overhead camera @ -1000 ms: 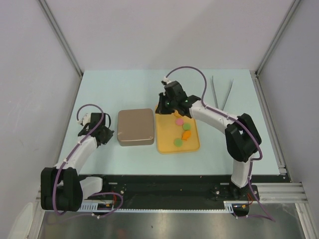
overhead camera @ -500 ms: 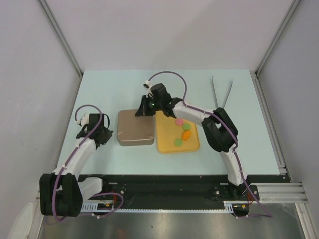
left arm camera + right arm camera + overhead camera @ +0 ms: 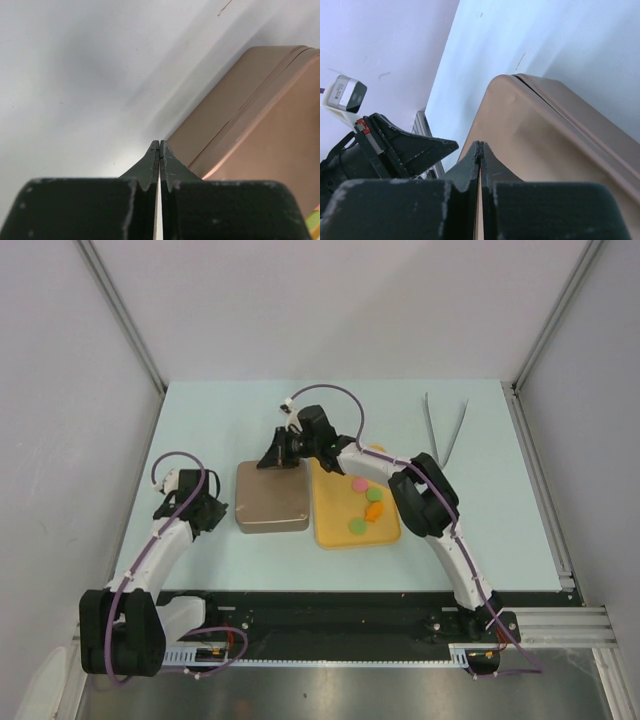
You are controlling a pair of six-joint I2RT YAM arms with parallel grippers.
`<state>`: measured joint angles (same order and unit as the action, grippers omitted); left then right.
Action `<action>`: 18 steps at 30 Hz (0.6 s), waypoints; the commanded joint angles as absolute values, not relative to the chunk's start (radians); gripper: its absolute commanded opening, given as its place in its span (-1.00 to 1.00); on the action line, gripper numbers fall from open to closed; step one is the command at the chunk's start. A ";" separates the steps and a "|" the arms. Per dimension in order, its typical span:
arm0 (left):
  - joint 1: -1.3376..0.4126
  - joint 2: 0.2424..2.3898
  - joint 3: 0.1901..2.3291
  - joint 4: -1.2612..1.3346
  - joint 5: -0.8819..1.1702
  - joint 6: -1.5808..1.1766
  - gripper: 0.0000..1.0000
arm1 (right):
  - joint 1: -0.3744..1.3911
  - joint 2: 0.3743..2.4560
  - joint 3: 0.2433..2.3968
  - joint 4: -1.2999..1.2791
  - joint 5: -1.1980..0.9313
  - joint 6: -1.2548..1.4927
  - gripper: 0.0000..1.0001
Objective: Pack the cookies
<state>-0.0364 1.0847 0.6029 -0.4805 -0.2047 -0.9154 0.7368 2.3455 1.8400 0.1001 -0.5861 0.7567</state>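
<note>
Several cookies lie on the orange tray (image 3: 335, 530): a pink one (image 3: 360, 484), a green one (image 3: 374, 494), an orange one (image 3: 373, 510) and another green one (image 3: 355, 526). A brown box (image 3: 271, 498) with its lid on sits left of the tray. My right gripper (image 3: 266, 463) is shut and empty, over the box's back edge; its wrist view shows the shut tips (image 3: 480, 145) just above the lid (image 3: 550, 135). My left gripper (image 3: 220, 512) is shut and empty beside the box's left side (image 3: 250, 130); its tips (image 3: 159, 145) are low over the table.
A pair of metal tweezers (image 3: 445, 430) lies at the back right of the table. Grey walls close in the table on both sides and at the back. The left gripper (image 3: 395, 150) shows in the right wrist view, beyond the box.
My right gripper has swung left from the tray's back edge to over the box's back edge. The left arm has barely moved. The cookies lie as before.
</note>
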 commanded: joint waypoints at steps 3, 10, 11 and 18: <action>-0.029 1.092 0.598 -0.453 -0.183 -0.904 -0.99 | 0.729 2.421 1.884 0.121 -0.646 0.796 -1.00; -0.029 1.077 0.592 -0.449 -0.183 -0.902 -0.99 | 0.727 2.482 1.933 0.098 -0.670 0.799 -1.00; -0.029 1.075 0.591 -0.449 -0.184 -0.902 -0.99 | 0.727 2.483 1.933 0.097 -0.670 0.804 -1.00; -0.029 1.068 0.591 -0.448 -0.183 -0.900 -0.99 | 0.709 2.369 1.810 0.251 -0.647 0.847 -1.00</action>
<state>-0.0360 1.0920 0.5968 -0.4732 -0.1955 -0.9150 0.7280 2.4466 1.8763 0.1421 -0.6556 0.8131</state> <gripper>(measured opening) 0.005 0.008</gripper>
